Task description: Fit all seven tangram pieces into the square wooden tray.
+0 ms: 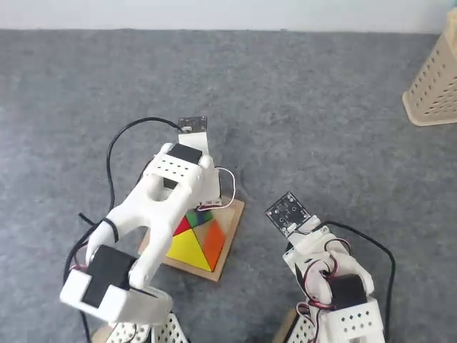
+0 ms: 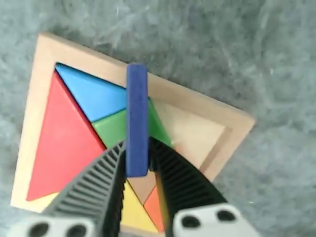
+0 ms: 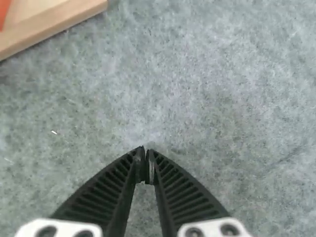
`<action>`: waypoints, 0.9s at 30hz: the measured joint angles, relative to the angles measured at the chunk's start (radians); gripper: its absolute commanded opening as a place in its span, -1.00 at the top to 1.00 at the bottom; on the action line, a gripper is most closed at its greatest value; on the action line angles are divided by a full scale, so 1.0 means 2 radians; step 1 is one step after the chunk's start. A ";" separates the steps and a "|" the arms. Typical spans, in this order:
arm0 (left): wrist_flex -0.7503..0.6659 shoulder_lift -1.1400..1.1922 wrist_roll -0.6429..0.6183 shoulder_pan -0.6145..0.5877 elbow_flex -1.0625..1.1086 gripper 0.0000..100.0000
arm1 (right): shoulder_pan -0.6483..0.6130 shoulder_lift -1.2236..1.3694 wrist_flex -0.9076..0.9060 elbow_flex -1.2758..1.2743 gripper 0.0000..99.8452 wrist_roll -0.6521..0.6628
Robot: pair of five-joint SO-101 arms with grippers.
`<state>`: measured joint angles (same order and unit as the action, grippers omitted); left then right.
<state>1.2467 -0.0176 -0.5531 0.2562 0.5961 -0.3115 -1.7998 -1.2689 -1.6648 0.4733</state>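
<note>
Our left claw [image 2: 137, 153] is pinching the dark blue piece [image 2: 137, 116] between nearly closed fingers, holding it on edge above the wooden tray [image 2: 89, 61]. We are hanging it over the green piece [image 2: 111, 131], at the border of the bare recess [image 2: 190, 131] near one corner, while red, light blue, yellow and orange pieces are lying flat inside. We are judging the orientation to be the main risk. Standing on its thin edge, the piece is likely to topple the wrong way on release and end up lying across the green piece or the rim instead of dropping into the gap. A slight twist could also be jamming it against its neighbours and nudging them out of place. Our right claw [image 3: 144, 165] is pressed shut on nothing, hovering over the grey carpet [image 3: 222, 89] just beside a corner of the tray, so it is not steadying anything.
</note>
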 measured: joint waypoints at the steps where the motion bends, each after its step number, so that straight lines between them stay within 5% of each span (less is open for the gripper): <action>1: 0.000 0.000 0.000 0.000 0.000 0.98 | 0.000 0.000 0.000 0.000 0.98 0.000; 27: 0.054 0.001 0.025 0.000 -0.039 0.79 | 0.000 0.000 0.000 0.000 0.98 0.000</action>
<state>1.3541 -0.0161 -0.5040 0.2562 0.5178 -0.3115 -1.7998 -1.2689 -1.6648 0.4733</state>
